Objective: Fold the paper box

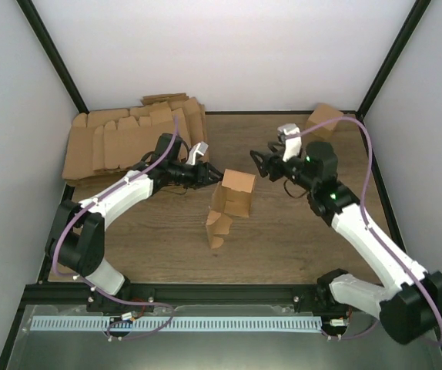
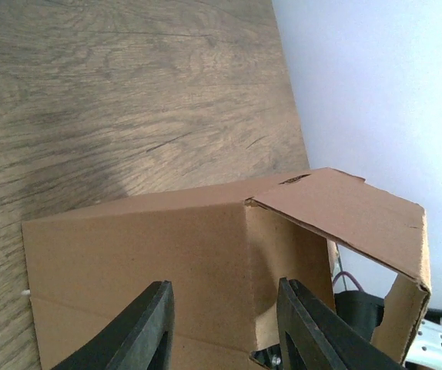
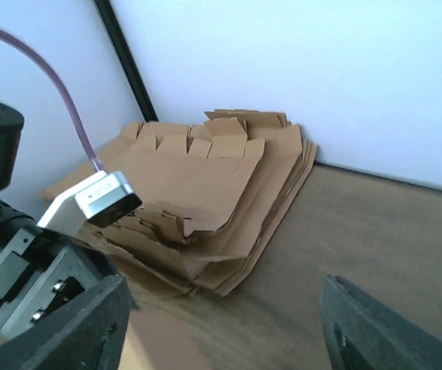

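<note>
Finding the paper box [image 1: 236,193] standing near the middle of the counter [image 1: 298,254], half-formed, one loose flap [image 1: 217,227] hanging toward the near edge. Bracing its left wall with the left gripper [image 1: 212,176], fingers [image 2: 148,331] spread apart and straddling the cardboard rather than pinching it, seemingly steadying the sleeve. Hovering just right of the box with the right gripper [image 1: 258,165], pincer gaping and holding nothing, probably lining up for a flap. Leaving bare wood toward the near and side edges for swinging; crowding the far left corner with flat blanks [image 1: 121,142], the far right corner with another box [image 1: 323,118].
</note>
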`<control>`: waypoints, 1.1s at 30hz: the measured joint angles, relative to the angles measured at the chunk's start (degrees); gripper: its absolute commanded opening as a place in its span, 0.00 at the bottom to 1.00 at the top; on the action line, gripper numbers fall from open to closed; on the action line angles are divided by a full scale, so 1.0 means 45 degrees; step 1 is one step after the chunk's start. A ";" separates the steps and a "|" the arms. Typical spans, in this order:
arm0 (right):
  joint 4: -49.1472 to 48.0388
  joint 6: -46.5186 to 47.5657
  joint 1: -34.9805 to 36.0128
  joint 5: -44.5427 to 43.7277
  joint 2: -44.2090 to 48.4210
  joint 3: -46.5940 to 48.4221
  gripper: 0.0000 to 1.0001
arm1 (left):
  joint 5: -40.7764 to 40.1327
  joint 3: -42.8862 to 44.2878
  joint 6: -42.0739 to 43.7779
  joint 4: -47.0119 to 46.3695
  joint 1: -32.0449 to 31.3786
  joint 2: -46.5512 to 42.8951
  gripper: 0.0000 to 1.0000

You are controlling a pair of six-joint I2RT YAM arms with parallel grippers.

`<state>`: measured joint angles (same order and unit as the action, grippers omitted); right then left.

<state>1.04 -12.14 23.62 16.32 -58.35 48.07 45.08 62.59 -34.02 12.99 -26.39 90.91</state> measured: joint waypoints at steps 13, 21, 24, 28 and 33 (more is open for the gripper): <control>0.3381 0.4051 0.1214 0.0316 -0.2715 0.3638 0.62 | 0.0053 0.0102 0.0291 0.0389 0.0000 0.0063 0.39; 0.5294 0.5207 0.1943 0.0466 -0.3089 0.3978 0.62 | 0.0063 0.0117 0.0369 0.0437 0.0000 0.0073 0.39; 0.5625 0.5299 0.1943 0.0476 -0.3317 0.3978 0.56 | 0.0073 0.0126 0.0389 0.0486 -0.0005 0.0073 0.39; 0.6008 0.5479 0.2089 0.0350 -0.3706 0.3968 0.55 | 0.0078 0.0141 0.0408 0.0500 0.0000 0.0073 0.39; 0.6149 0.5697 0.2759 -0.0141 -0.3944 0.3823 0.54 | 0.0073 0.0141 0.0427 0.0520 0.0000 0.0073 0.39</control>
<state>28.71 13.50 36.03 15.68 -76.09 65.28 45.41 63.22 -32.10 15.33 -26.39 91.24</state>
